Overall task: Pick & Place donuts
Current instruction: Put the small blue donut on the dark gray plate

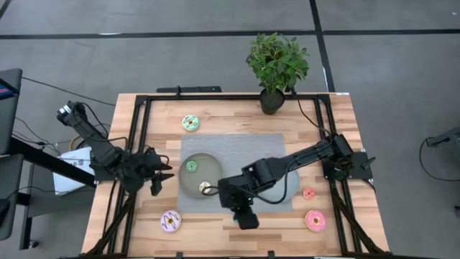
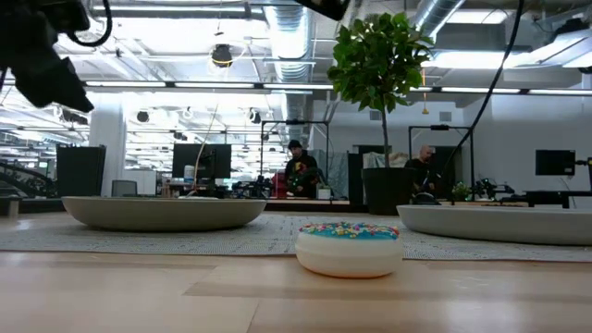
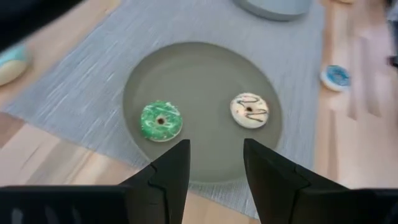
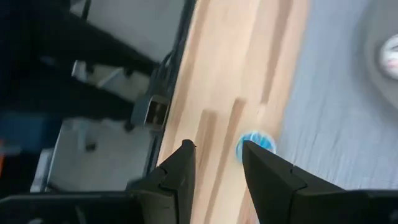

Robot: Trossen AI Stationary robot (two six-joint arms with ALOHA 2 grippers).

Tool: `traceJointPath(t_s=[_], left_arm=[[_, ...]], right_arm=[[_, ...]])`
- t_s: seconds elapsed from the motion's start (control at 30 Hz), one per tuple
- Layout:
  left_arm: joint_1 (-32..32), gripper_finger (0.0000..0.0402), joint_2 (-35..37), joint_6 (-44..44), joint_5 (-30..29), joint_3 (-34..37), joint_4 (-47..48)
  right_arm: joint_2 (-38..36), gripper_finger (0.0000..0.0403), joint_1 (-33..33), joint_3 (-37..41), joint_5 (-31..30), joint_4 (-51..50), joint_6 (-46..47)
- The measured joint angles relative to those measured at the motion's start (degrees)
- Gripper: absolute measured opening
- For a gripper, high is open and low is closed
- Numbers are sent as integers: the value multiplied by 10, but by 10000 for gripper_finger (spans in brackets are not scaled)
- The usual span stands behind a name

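grey plate (image 3: 205,68) on grey woven-look mat (image 1: 273,144). on plate: green donut (image 3: 160,121) with white flecks, cream donut (image 3: 249,111) with dark squiggle. blue donut (image 2: 349,247), coloured sprinkles, pale base. pink donut (image 1: 315,221), small red one (image 1: 308,193), purple-white one (image 1: 170,221). light wood table (image 1: 338,122), black frame. green plant (image 1: 277,61), dark pot.

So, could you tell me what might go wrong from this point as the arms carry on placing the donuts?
1. The right gripper, jaws open and empty, hangs over the table's near edge with its arm stretched across the right plate; swinging back low could knock the green donut or white donut off the left plate.
2. The left gripper, also open, waits beside that plate; both arms working there might collide.
3. The tiny blue donut sits beside the mat's edge, an awkward pick.
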State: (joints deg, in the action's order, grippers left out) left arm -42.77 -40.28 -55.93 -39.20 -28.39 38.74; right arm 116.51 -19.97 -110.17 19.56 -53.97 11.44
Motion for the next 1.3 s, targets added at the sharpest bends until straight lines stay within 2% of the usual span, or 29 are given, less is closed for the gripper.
traceJointPath(t_s=[0.27, 0.57, 0.7, 0.83, 1.0, 1.07, 1.13, 1.2, 1.3], left_arm=[[8, 142, 147, 142, 18, 47, -24], [44, 142, 280, 249, 32, 66, -11], [62, 142, 300, 293, 35, 66, -34], [78, 142, 297, 300, 54, 66, -34], [86, 142, 297, 300, 58, 66, -35], [86, 142, 298, 300, 59, 66, -35], [86, 142, 297, 300, 59, 66, -36], [86, 142, 296, 300, 58, 66, -34], [86, 142, 290, 300, 60, 66, -33]], right_arm=[[0, 123, 1, 4, -32, 32, 83], [0, 123, -20, 92, -40, 37, 210], [0, 123, -22, 115, -48, 57, 251], [6, 123, -20, 129, -50, 81, 275], [38, 123, -18, 128, -38, 77, 276], [53, 123, -18, 133, -38, 43, 275], [70, 123, -16, 129, -39, 87, 276], [71, 123, -16, 131, -47, 64, 273], [86, 123, -13, 129, -45, 91, 270]])
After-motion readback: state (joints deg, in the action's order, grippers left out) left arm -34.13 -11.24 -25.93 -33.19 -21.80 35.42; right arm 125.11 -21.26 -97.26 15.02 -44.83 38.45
